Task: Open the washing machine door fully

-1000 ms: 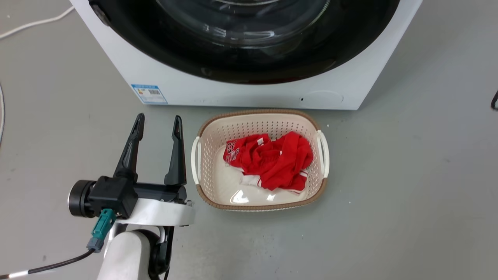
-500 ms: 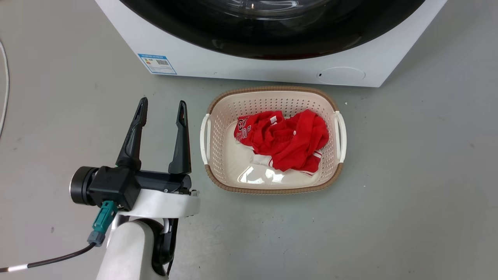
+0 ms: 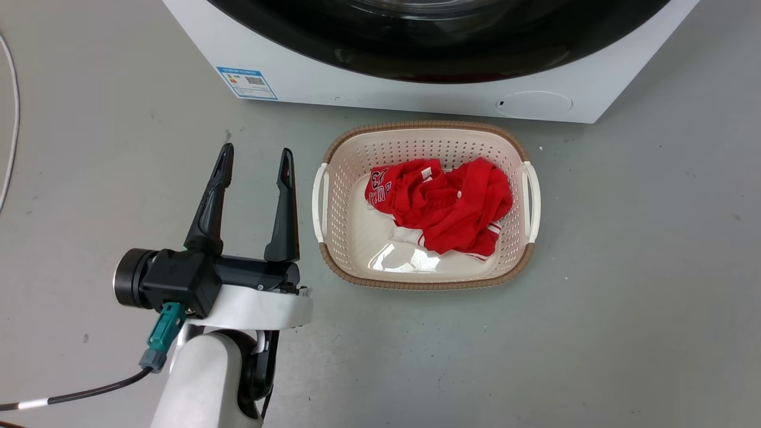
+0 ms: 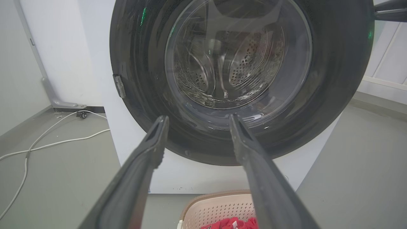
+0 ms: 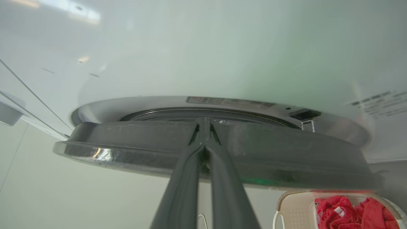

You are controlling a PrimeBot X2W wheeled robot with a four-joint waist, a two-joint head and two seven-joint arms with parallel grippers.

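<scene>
Left end effector hovers above the grey floor, just left of the cream laundry basket. Its fingers are spread apart and hold nothing. From the left wrist they point toward the washing machine door, well short of it.

The door is a black ring round a clear bowl, covering the front of the white washing machine. The perforated drum shows through the glass.

Right end effector: fingers pressed together, tips against the door's outer rim. Cannot tell whether they pinch anything. In this view a pale ring and a dark latch show past the rim.

Basket sits on the floor close before the machine, with a crumpled red garment inside. A blue label and a round flap are low on the machine front.
</scene>
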